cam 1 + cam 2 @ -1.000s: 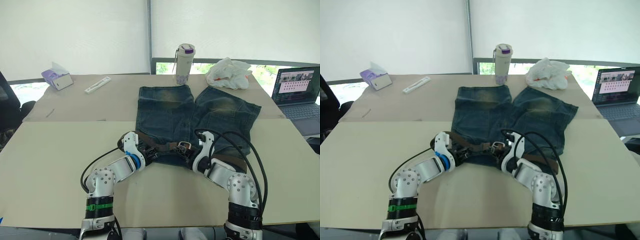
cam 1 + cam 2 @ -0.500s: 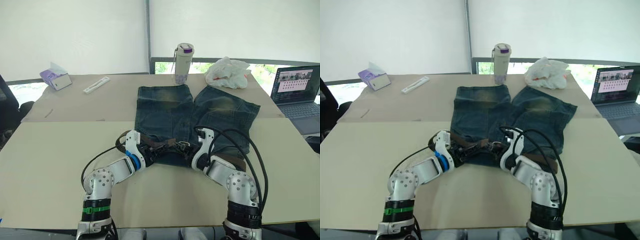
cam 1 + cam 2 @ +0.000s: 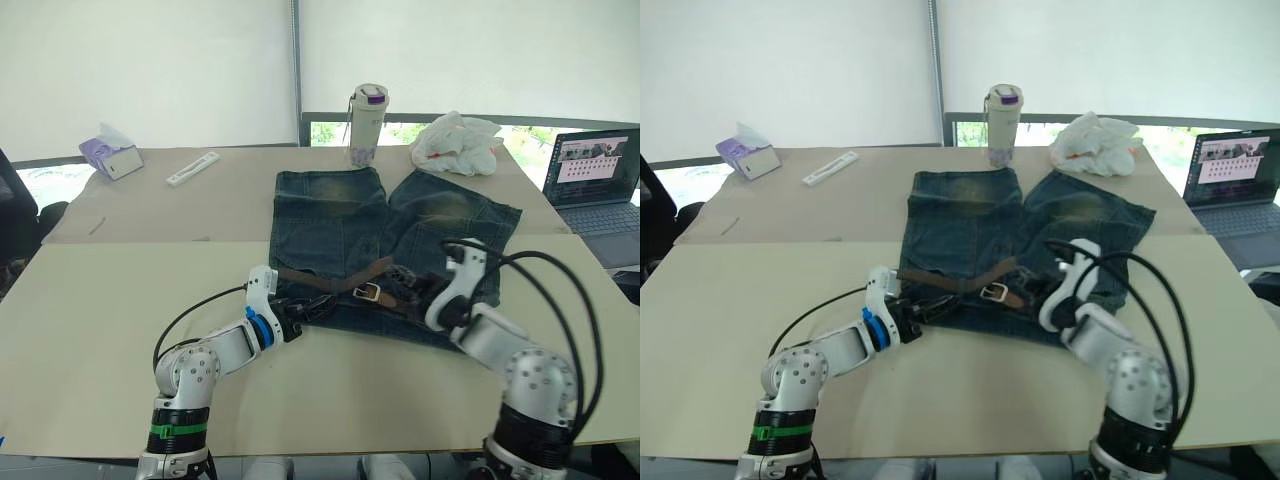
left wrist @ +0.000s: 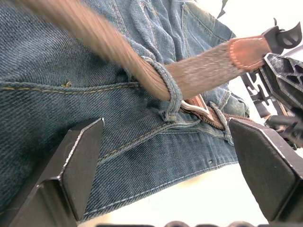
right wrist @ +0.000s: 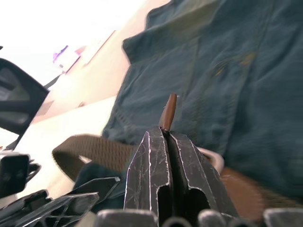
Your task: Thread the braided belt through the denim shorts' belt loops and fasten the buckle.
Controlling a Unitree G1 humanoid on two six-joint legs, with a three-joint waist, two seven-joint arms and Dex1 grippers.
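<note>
The denim shorts [image 3: 340, 215] lie flat on the table, waistband toward me. The braided belt [image 3: 330, 281] runs along the waistband and passes through a belt loop [image 4: 168, 92]. Its silver buckle [image 3: 371, 292] lies on the denim near the middle. My left gripper [image 3: 300, 315] hovers open at the waistband's left part, its fingers [image 4: 71, 165] spread wide with denim and the belt between them. Over the shorts' right side, my right gripper [image 5: 163, 135] is shut on the belt's brown leather tip [image 5: 168, 109].
A bottle with a purple lid [image 3: 367, 125] and a white plastic bag [image 3: 458, 143] stand beyond the shorts. An open laptop [image 3: 598, 180] is at the far right. A tissue box [image 3: 113, 155] and a white strip [image 3: 195, 168] lie at the back left.
My left gripper has opened and let go at the waistband, drawing back a little. My right gripper has moved right, pulling the belt's tip with it.
</note>
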